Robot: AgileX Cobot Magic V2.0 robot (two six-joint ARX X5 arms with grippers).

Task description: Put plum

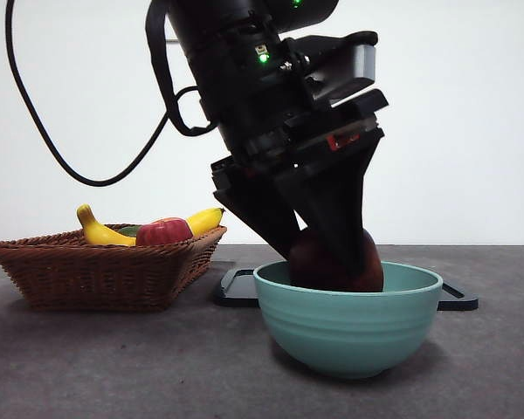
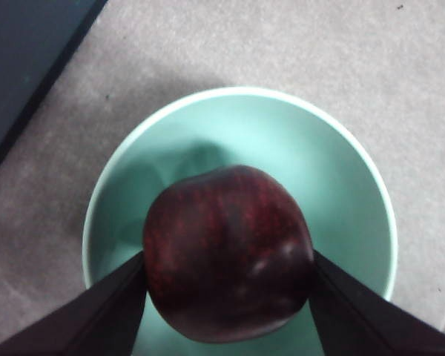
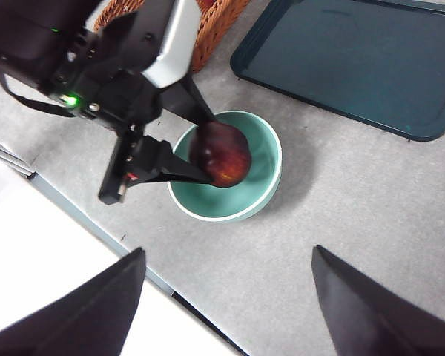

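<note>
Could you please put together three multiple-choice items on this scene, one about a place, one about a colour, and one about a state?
1. Where is the plum?
A. In the wicker basket
B. Over the bowl, partly below its rim
C. On the dark tray

2. What colour is the bowl?
A. Pale green
B. Red
C. White

3. What is the state of the left tool?
A. Open, nothing in it
B. Shut on a banana
C. Shut on the plum

Answers:
1. B: the front view shows the plum's lower part hidden behind the bowl's rim, and the left wrist view shows it centred over the bowl.
2. A: all three views show a pale green bowl.
3. C: the left wrist view shows both jaws pressed against the plum's sides. The right tool waits open, off to the side.
</note>
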